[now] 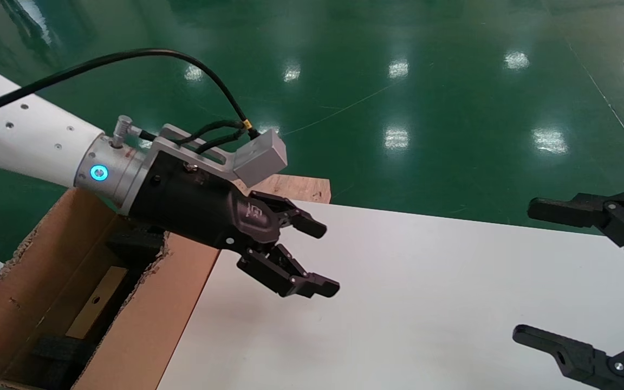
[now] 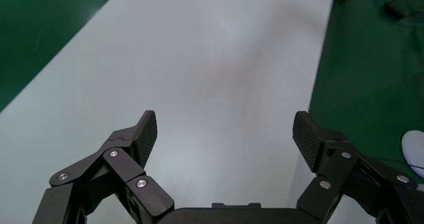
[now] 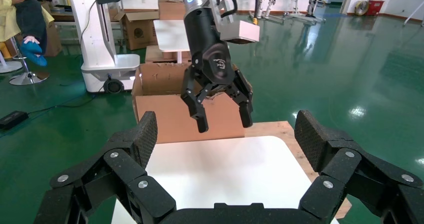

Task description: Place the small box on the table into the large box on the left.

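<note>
The large box (image 1: pixel 144 325) is a long brown corrugated carton with ragged, torn flap edges, standing open-topped against the end of the table (image 1: pixel 426 303), behind and below the left gripper's fingers (image 1: pixel 312 284). Black foam pieces (image 1: pixel 133 246) line its inside, and between them lies a flat tan cardboard piece with a small round hole (image 1: pixel 92 303), apparently the small box, though too little shows to be sure. The table is a smooth white top with a rounded corner, spreading bare beneath and ahead of both pairs of fingers.
</note>
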